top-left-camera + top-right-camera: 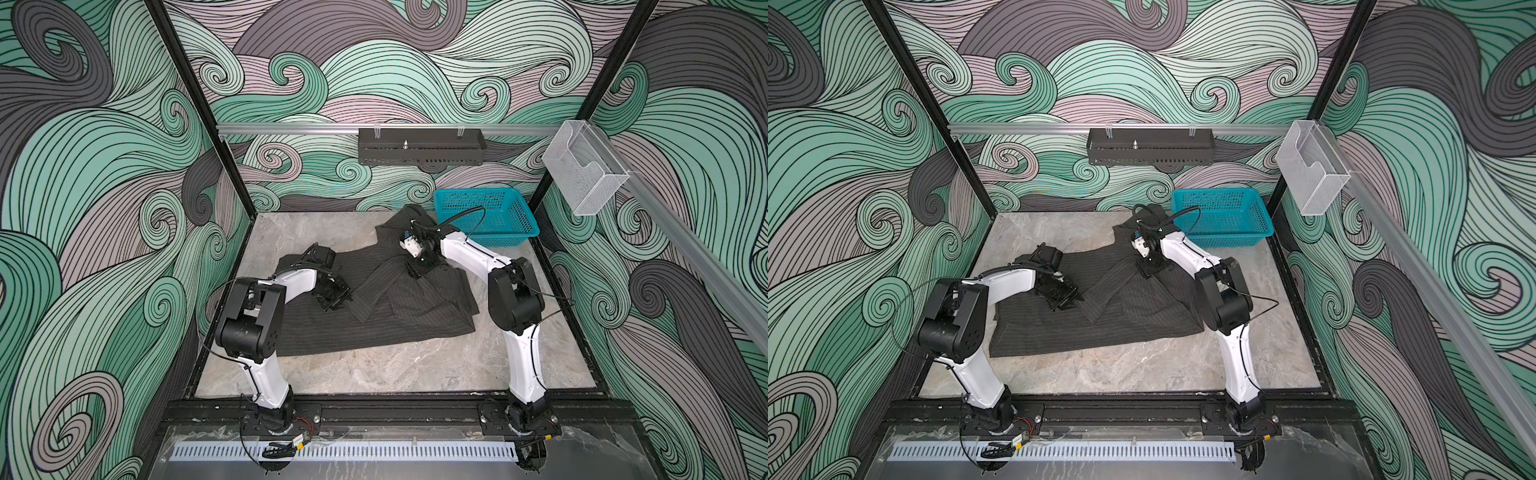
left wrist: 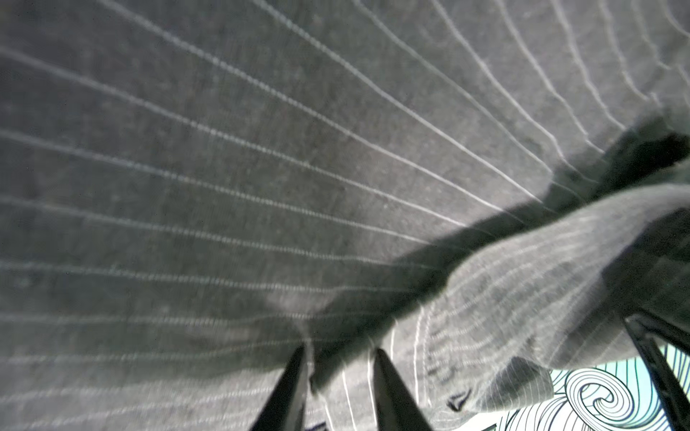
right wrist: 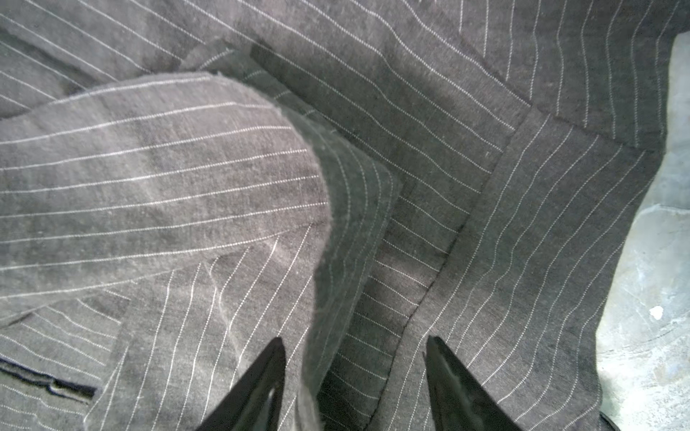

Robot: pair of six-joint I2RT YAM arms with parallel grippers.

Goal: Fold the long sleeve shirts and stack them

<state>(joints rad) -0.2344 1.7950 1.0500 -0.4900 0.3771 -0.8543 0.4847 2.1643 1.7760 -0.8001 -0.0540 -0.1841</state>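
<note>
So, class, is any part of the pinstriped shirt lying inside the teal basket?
No, the pinstriped shirt lies on the tabletop beside the teal mesh basket, none of it inside.

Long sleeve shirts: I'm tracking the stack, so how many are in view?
1. The long sleeve shirt lies spread and rumpled on the table, its far end beside the teal basket; none shows inside it, though another could hide underneath.

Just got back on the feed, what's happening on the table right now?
Both arms are working one dark pinstriped shirt, which lies rumpled and not yet folded on the marble table. The left gripper is down on the cloth, its fingers narrowly apart around a ridge of it; whether it grips is unclear. The right gripper is open over a raised fold, on the side toward the teal mesh basket.
</note>
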